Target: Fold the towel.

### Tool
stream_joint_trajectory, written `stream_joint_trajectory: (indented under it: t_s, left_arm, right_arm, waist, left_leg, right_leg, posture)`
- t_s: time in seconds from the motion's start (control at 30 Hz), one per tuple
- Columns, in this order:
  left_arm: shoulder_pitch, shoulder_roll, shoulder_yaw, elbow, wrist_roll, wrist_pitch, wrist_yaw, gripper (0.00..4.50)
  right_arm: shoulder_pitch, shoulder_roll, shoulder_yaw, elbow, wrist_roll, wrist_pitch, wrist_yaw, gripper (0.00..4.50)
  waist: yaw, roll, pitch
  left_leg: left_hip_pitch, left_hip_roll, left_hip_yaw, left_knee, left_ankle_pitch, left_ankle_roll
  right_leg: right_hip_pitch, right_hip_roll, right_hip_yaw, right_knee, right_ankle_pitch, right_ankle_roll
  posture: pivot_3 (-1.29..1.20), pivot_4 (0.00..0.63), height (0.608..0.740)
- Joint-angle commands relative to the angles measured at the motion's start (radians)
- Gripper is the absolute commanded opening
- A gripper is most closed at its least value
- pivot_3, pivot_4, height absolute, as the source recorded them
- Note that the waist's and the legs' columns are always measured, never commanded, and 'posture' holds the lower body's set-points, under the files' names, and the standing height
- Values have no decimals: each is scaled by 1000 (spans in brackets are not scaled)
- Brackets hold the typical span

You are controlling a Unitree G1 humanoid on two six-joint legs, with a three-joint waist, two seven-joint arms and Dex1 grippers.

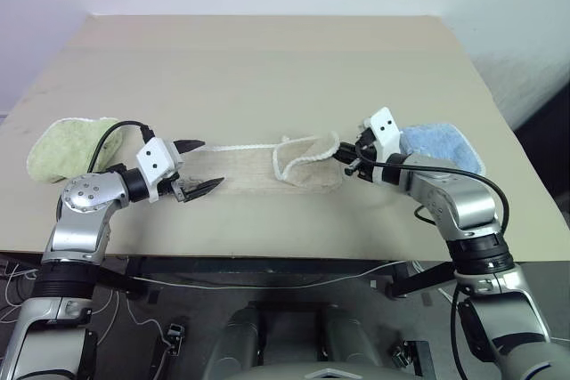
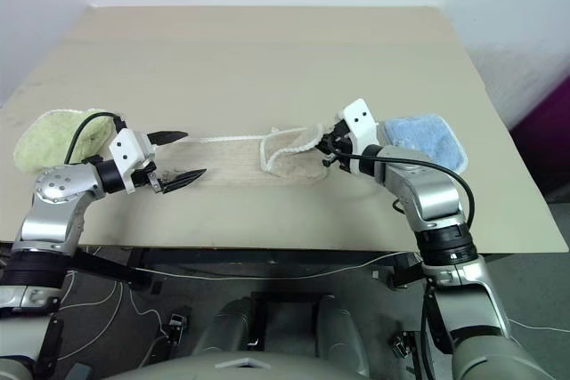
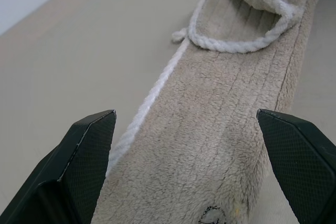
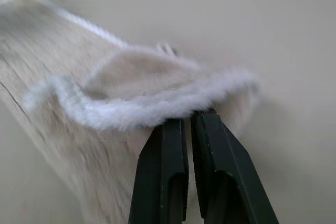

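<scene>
where the right gripper [image 4: 189, 121] pinches the towel [image 1: 267, 171], its fingertips hide (left gripper [image 1: 198, 166] spread).

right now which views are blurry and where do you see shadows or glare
Right wrist view: the towel edge is soft and out of focus, the right end effector sharper. Left wrist view: towel pile and cord crisp. Left eye view: even light, no glare on the table, only a faint shadow under the left end effector.
</scene>
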Motion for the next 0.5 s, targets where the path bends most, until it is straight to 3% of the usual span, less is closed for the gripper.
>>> stream_joint_trajectory:
  t_s: [0.03, 0.3, 0.5]
  left_arm:
    - [11, 10, 28, -45, -14, 4, 14, 4500]
    - [34, 4, 30, -75, -17, 19, 33, 4500]
    - [79, 12, 52, -120, -22, 41, 58, 4500]
  right_arm:
    - [-85, 46, 38, 63, -46, -68, 21, 288]
    - [-192, 182, 159, 349, -187, -205, 46, 288]
    - [-188, 214, 198, 434, -268, -233, 51, 288]
  waist:
    - [-2, 0, 0]
    - [-1, 0, 0]
    - [-2, 0, 0]
  left_leg:
    - [0, 0, 0, 0, 0, 0]
    - [0, 0, 0, 0, 0, 0]
    - [0, -1, 0, 0, 0, 0]
  right_leg:
    - [0, 0, 0, 0, 0, 0]
    - [-1, 1, 0, 0, 0, 0]
    - [-1, 1, 0, 1, 0, 0]
  posture:
    - [0, 150, 740]
    - [0, 150, 740]
    - [0, 150, 740]
